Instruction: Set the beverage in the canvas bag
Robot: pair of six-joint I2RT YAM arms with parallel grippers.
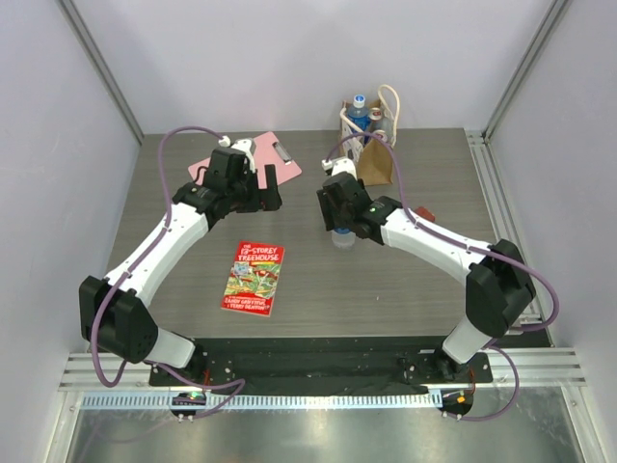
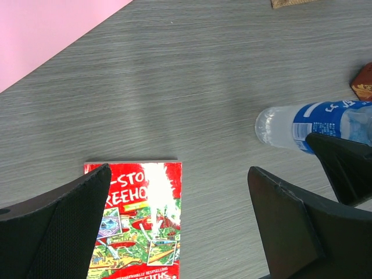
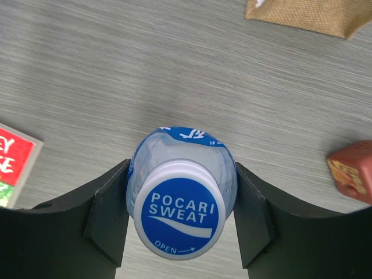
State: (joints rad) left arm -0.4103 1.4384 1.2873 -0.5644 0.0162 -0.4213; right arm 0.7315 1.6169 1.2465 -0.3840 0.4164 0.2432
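My right gripper point(image 3: 181, 168) has its fingers pinching the Pocari Sweat bottle point(image 3: 180, 216) just below the cap, one pad on each flank, and the bottle stands upright under the wrist. I cannot tell whether its base has left the table point(image 1: 405, 280). The bottle is mid-table, with the canvas bag point(image 1: 377, 160) standing at about 1 o'clock from it against the far edge, well apart. The bag's mouth already shows another blue-capped bottle point(image 1: 359, 104), and its loop handles point(image 1: 389, 96) stand up over the opening.

My judgement for this step: lift straight up until the base would clear the bag's rim, then carry toward 1 o'clock and keep the bottle vertical. I'd aim for the free side of the mouth, away from the handles, and lower gently, since the bag looks light enough to tip.

The left gripper point(image 2: 177, 174) hangs with its fingers spread wide and nothing between them, over the book point(image 1: 254, 278)'s far end; it could steady the bag if needed. A small red-brown block point(image 3: 351, 171) lies at 3 o'clock of the bottle, off my path
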